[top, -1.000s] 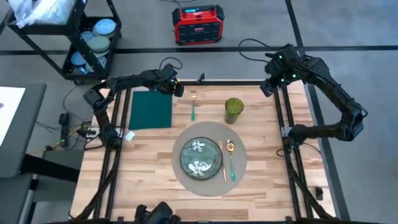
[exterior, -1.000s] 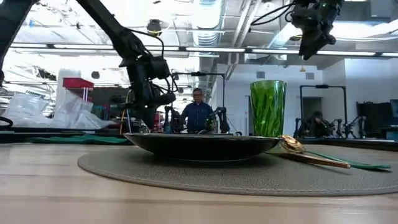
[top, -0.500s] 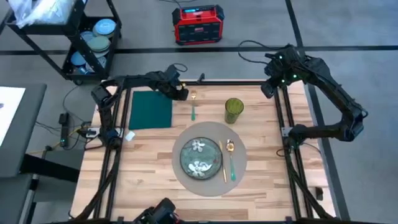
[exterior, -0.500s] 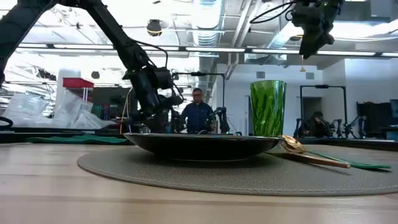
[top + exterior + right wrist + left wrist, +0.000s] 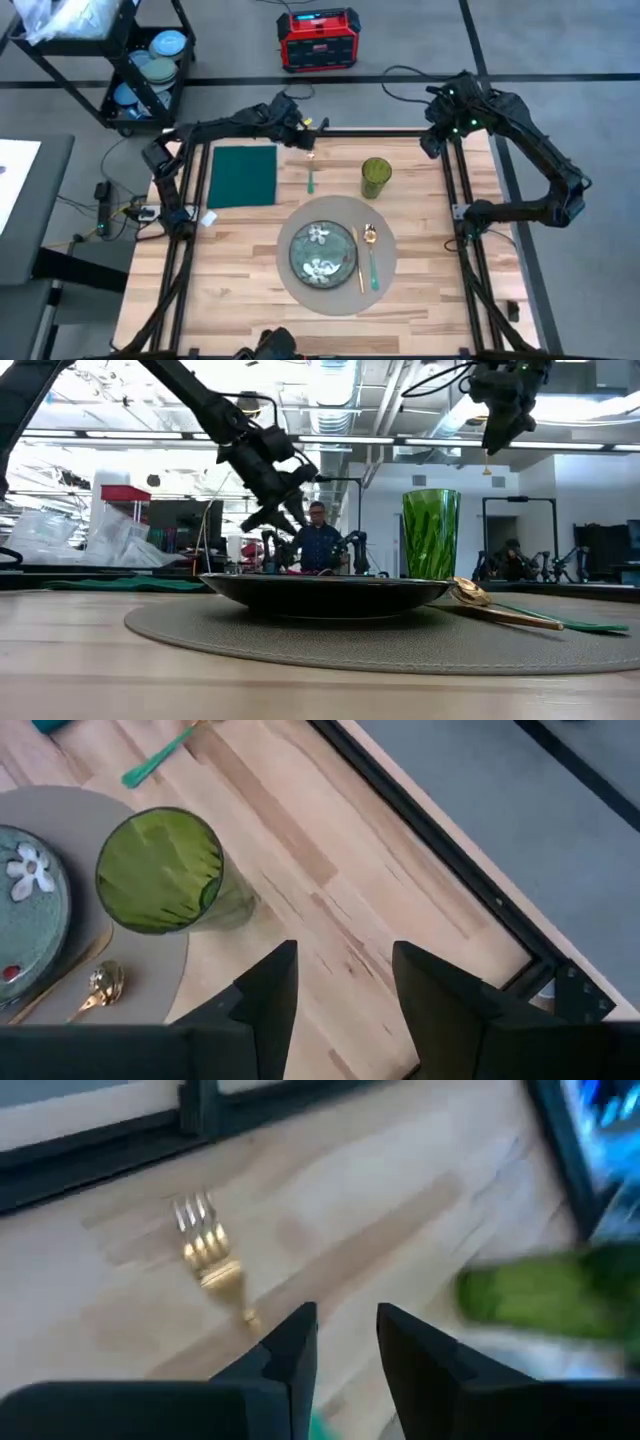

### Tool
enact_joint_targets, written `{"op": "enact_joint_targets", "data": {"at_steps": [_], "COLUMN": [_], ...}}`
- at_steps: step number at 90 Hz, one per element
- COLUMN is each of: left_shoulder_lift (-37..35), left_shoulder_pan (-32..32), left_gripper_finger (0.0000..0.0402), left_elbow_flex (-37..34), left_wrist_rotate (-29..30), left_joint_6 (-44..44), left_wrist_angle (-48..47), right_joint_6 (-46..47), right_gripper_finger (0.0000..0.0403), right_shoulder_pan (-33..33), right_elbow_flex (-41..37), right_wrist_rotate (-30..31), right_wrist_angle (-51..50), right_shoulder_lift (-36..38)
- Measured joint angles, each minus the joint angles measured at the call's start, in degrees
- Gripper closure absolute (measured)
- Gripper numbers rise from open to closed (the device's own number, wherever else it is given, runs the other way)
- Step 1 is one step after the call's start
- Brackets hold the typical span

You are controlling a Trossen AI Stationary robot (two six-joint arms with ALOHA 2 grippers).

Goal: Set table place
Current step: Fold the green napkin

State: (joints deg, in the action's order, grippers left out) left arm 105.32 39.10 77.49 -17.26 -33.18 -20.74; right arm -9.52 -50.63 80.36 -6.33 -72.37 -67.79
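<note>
The round grey placemat (image 5: 385,278) lies at the table's middle and carries a floral plate (image 5: 322,250). A gold knife and a green-handled spoon (image 5: 371,252) lie to the plate's right. A green glass (image 5: 376,177) stands beyond the placemat. A gold fork with a green handle (image 5: 311,168) lies flat to the glass's left, and a dark green napkin (image 5: 243,175) lies farther left. My left gripper (image 5: 306,138) hangs open above the fork's tines (image 5: 205,1245), clear of them. My right gripper (image 5: 433,142) waits open, high over the far right corner.
Black rails (image 5: 458,215) run along the table's edges. A small white object (image 5: 207,217) lies near the left rail. Off the table stand a cart with dishes (image 5: 150,65) and a red box (image 5: 318,38). In the low view a person (image 5: 318,540) stands far behind.
My left gripper has gone from the napkin's far right corner toward the table's right, to a spot over the fork's tines. It has risen and tipped on the way. Nothing on the table has moved.
</note>
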Motion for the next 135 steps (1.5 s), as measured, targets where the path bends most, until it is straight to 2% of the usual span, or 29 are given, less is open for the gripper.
{"op": "enact_joint_targets", "data": {"at_steps": [9, 14, 23, 31, 48, 66, 84, 102, 135], "left_shoulder_lift": [0.02, 0.02, 0.02, 0.02, 0.74, 2.30, 6.26, 6.45, 11.84], "left_shoulder_pan": [-0.70, -0.70, 0.31, 1.97, 4.18, 3.10, 2.77, 2.59, 0.80], "left_gripper_finger": [0.0312, 0.0312, 0.0312, 0.0312, 0.0301, 0.0283, 0.0271, 0.0269, 0.0269], "left_elbow_flex": [0.03, 0.78, 1.39, 1.40, 1.44, 1.11, 1.17, 1.14, 1.88], "left_wrist_rotate": [1.48, 6.01, 17.72, 21.69, 21.87, 23.85, 23.86, 27.82, 28.26], "left_joint_6": [5.30, 5.55, 8.61, 8.25, 5.36, 7.09, 4.48, 2.03, 0.81], "left_wrist_angle": [0.34, -3.05, -11.26, -17.17, -18.95, -21.64, -23.34, -23.45, -23.80], "right_joint_6": [0.00, 0.00, 0.00, -0.04, -0.17, -0.98, -1.07, -1.05, -1.03], "right_gripper_finger": [0.0251, 0.0251, 0.0251, 0.0251, 0.0251, 0.0251, 0.0251, 0.0251, 0.0251], "right_shoulder_pan": [0.01, 0.00, 0.02, 0.02, 0.02, 0.02, 0.48, 1.85, 3.76], "right_elbow_flex": [0.00, 0.00, 0.00, 0.00, 0.00, 0.00, 0.00, 0.00, -0.02], "right_wrist_rotate": [0.00, 0.00, 0.00, 0.00, 0.01, 0.00, -0.02, -0.07, -0.07], "right_wrist_angle": [0.58, 0.62, 0.45, 0.90, 0.87, 0.57, 0.23, 0.17, -0.65], "right_shoulder_lift": [0.00, 0.00, 0.00, 0.00, 0.00, 0.02, 0.02, 0.07, 0.04]}}
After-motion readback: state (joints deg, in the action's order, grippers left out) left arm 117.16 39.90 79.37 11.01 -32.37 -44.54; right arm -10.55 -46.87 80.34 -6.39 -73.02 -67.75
